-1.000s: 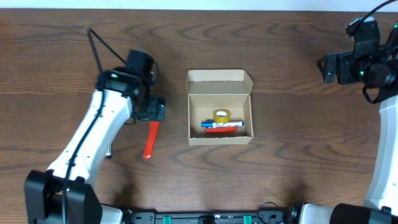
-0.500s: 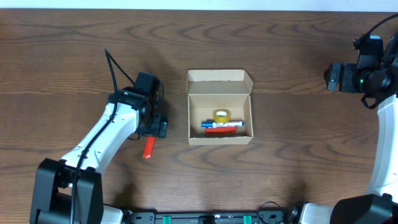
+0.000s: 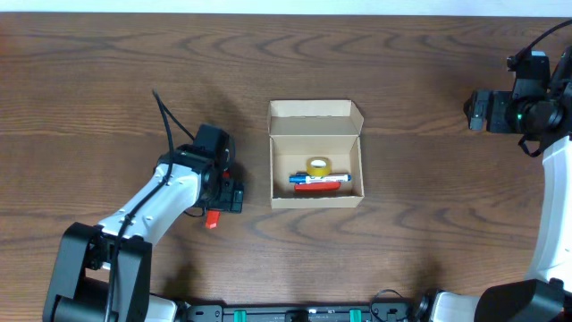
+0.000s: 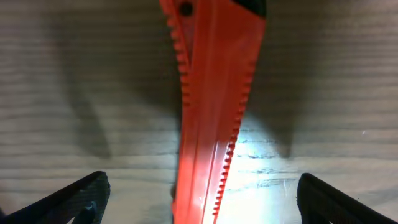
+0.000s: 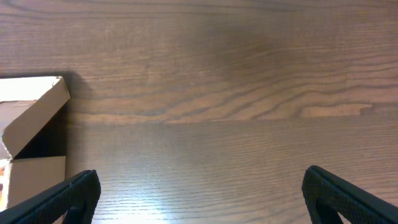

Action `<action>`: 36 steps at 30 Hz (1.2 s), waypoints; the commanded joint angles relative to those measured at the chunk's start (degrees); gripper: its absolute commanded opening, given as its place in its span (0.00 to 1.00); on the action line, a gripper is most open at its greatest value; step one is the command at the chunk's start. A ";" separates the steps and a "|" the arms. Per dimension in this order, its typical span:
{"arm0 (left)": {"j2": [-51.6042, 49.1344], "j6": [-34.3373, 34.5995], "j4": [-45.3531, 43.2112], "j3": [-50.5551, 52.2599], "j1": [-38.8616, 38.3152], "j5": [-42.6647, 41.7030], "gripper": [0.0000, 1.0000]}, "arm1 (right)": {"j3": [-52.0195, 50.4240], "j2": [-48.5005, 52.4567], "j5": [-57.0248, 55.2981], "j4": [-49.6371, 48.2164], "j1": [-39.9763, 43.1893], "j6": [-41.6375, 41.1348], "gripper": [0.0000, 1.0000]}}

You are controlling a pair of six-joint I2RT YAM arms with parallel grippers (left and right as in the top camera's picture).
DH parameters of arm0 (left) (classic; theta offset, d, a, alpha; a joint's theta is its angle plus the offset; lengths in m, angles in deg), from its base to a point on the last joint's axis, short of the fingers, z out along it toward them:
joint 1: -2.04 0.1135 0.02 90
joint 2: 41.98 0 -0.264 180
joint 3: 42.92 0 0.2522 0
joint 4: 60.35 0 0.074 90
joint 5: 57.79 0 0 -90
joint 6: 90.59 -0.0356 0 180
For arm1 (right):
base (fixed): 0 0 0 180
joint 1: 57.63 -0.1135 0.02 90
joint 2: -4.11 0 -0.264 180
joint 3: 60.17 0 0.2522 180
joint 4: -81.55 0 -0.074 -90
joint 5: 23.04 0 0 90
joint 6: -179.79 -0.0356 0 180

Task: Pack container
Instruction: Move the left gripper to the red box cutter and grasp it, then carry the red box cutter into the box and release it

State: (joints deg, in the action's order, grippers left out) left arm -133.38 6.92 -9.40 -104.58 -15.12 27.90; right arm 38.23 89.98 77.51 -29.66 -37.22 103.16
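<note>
The container [image 3: 278, 154], a tan cardboard box with its lid flap open at the far side, stands mid-table. Inside lie a yellow tape roll [image 3: 318, 166], a blue marker [image 3: 313, 178] and a red tool [image 3: 323, 187]. Left of it, my left gripper [image 3: 222, 195] hovers open over a red utility knife [image 3: 212, 219], of which only the near end shows from above. In the left wrist view the knife [image 4: 211, 112] runs lengthwise between the wide-apart fingers [image 4: 68, 202], untouched. My right gripper [image 3: 478, 109] hangs open at the far right over bare wood, holding nothing.
The right wrist view shows the box's corner flap [image 5: 34, 112] at its left edge, with bare wooden table [image 5: 217, 124] between the fingers [image 5: 348, 199]. A black cable [image 3: 165, 121] loops off the left arm.
My left gripper has slid toward the near edge along the red knife and now covers most of it. The right arm lowered slightly, then held still. Both grippers stay open.
</note>
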 commanded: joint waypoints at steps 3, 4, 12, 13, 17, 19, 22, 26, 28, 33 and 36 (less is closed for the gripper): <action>-0.31 1.42 0.00 0.98 -0.13 0.52 0.95 | -0.17 0.02 0.92 0.07 0.15 -0.92 0.99; -0.46 1.57 -0.02 0.98 -0.13 0.55 0.95 | -0.17 0.02 0.92 0.07 0.13 -0.92 0.99; -5.97 2.43 0.02 0.98 -0.13 0.17 0.95 | -0.17 0.02 0.90 0.07 0.13 -0.92 0.99; -6.73 2.43 0.00 0.96 -0.13 0.20 0.95 | -0.17 0.02 0.92 0.07 0.13 -0.92 0.99; -7.93 2.38 0.09 0.96 -0.13 0.20 1.00 | -0.17 0.02 0.92 0.07 0.13 -0.92 0.99; -7.91 2.38 0.28 0.96 -0.13 0.22 0.85 | -0.17 0.02 0.90 0.07 0.13 -0.92 0.99; -7.91 2.38 0.42 0.94 -0.13 -0.07 0.32 | -0.17 0.02 0.90 0.07 0.13 -0.92 0.99; -7.89 2.38 0.26 0.81 -0.11 0.00 0.06 | -0.17 0.02 0.92 0.07 0.13 -0.92 0.99; -7.87 2.38 0.28 0.42 -0.11 -0.02 0.06 | -0.17 0.02 0.92 0.07 0.13 -0.92 0.99; -7.41 2.34 2.10 -3.02 -0.11 -0.20 0.06 | -0.17 0.02 0.92 0.09 0.13 -0.92 0.99; -5.95 1.57 5.27 -8.09 -0.13 -0.28 0.06 | -0.17 0.02 0.92 0.09 0.13 -0.92 0.99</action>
State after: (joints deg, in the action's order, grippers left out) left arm -139.10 9.06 -6.42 -108.19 -15.23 27.87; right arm 38.23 89.98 77.68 -29.66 -37.22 103.16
